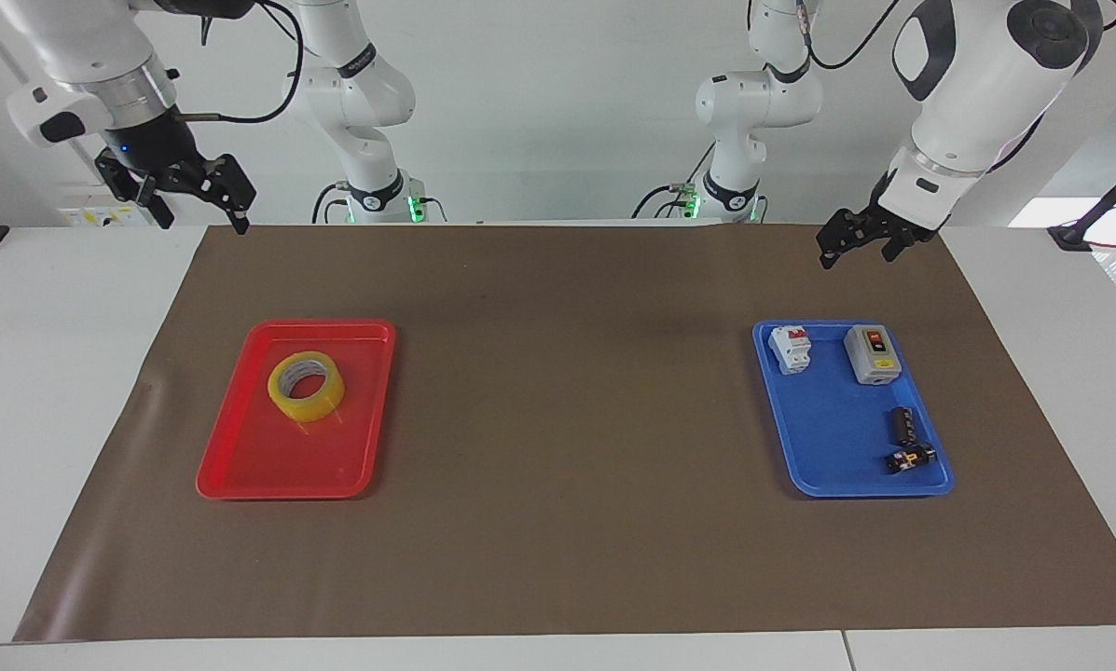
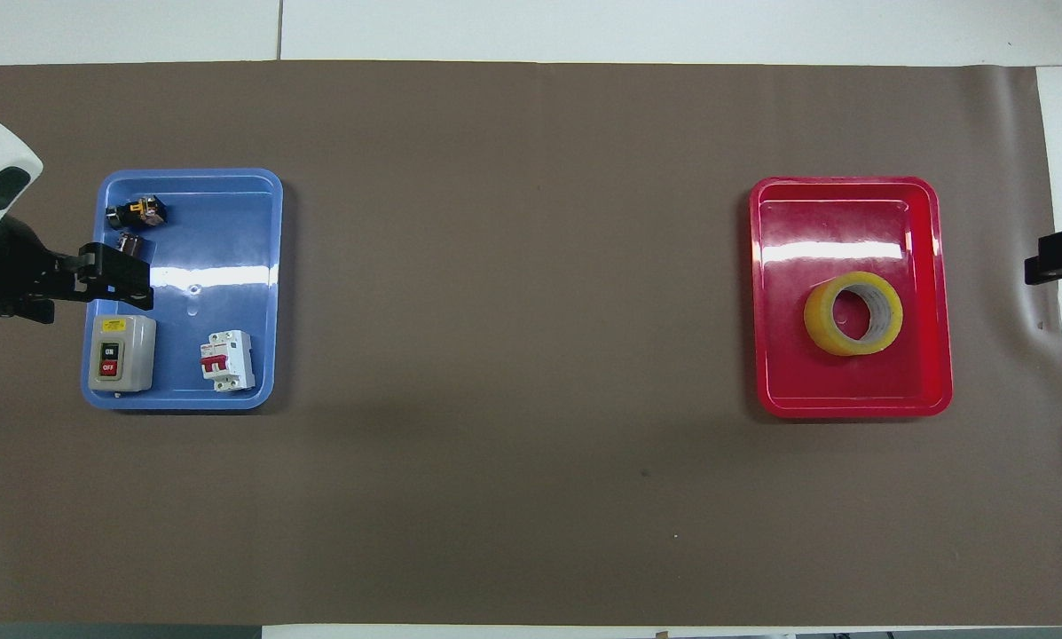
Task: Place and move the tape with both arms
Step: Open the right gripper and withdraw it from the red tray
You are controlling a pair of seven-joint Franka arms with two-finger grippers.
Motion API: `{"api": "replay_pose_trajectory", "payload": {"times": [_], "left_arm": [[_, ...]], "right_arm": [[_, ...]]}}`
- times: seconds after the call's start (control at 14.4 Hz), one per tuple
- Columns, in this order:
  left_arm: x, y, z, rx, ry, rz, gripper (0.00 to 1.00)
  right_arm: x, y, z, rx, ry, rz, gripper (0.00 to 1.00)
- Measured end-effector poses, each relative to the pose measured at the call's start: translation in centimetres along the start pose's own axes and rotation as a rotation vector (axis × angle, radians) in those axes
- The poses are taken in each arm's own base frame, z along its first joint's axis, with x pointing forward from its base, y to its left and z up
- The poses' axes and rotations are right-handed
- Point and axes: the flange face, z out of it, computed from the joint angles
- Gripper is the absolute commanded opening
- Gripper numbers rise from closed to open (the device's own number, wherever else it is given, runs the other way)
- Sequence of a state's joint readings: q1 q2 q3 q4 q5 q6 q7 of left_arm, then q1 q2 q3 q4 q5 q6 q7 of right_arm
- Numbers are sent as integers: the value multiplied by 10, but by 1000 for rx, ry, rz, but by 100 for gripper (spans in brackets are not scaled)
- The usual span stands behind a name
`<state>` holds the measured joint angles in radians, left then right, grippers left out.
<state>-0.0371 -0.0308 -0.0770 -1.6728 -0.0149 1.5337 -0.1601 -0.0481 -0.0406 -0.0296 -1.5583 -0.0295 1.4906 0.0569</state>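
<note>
Lying flat in the red tray (image 1: pixel 241 466), in the left half of the facing frame, the tape (image 1: pixel 306 386) is resting in the tray's upper part, with nothing touching it. In the overhead frame the same roll (image 2: pixel 853 312) is sitting right of centre, inside the tray (image 2: pixel 850 404). The right gripper (image 1: pixel 201 200) is hanging empty in the upper left of the facing frame, high over the corner of the brown mat (image 1: pixel 558 559), its fingers spread apart. The left gripper (image 1: pixel 854 244) is waiting in the upper right of that frame, above the blue tray (image 1: pixel 828 485), fingers parted and holding nothing. Sitting in the blue tray are a white breaker (image 1: pixel 790 349), a grey switch box (image 1: pixel 871 354) and two small dark parts (image 1: pixel 906 440).
</note>
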Motion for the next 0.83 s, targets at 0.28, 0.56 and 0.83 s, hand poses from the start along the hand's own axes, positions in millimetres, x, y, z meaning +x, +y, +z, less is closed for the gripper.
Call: {"api": "replay_pose_trajectory", "payload": {"times": [0.28, 0.56, 0.83], "left_arm": [[0, 0, 0, 0, 0, 0, 100], [0, 0, 0, 0, 0, 0, 100], [0, 0, 0, 0, 0, 0, 100]], "right_arm": [[10, -5, 18, 0, -33, 68, 100], [7, -19, 15, 0, -27, 50, 100], [-1, -76, 12, -17, -19, -56, 100]]}}
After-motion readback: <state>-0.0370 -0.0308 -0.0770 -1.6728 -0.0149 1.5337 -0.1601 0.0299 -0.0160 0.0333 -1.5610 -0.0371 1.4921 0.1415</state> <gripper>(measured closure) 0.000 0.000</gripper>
